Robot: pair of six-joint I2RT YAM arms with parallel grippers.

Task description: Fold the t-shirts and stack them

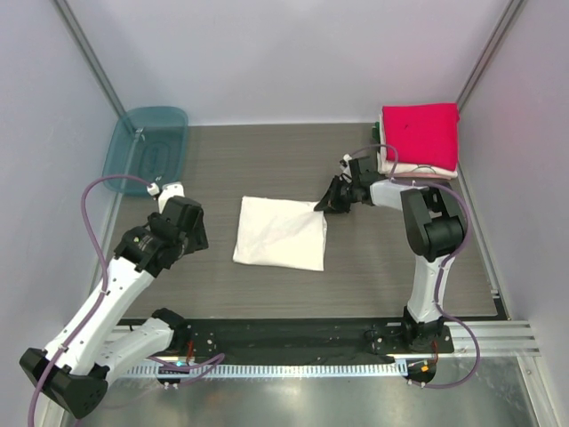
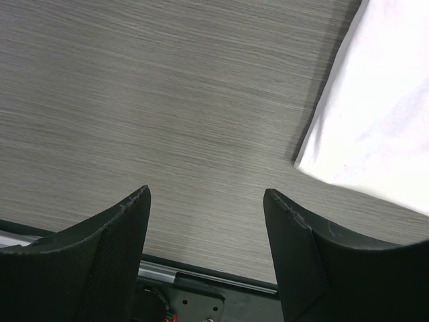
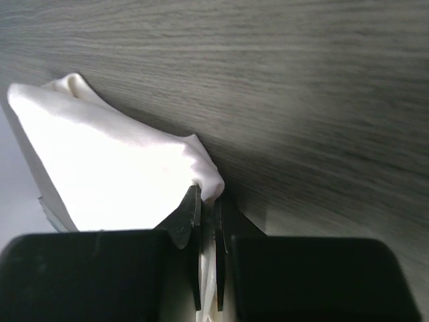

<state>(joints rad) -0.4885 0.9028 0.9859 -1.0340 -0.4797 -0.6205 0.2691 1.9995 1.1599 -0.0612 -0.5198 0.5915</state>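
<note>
Right tool [image 3: 206,201] pinches one white tee [image 1: 280,233]; one red tee [image 1: 420,133] lies apart.

Bare table [image 1: 267,165] lies open along the far side, between the tub [image 1: 147,147] in the far left corner and the tee stack [image 1: 420,135] in the far right; the white tee [image 1: 280,233] fills the middle; the right arm [image 1: 391,191] crosses the gap between tee and stack; walls [image 1: 267,62] close three sides.

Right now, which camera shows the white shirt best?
Top external: the whole folded white shirt lies in view on the table. Left wrist catches only one corner; right wrist shows only part of it, with the corner pinched by the right gripper.
</note>
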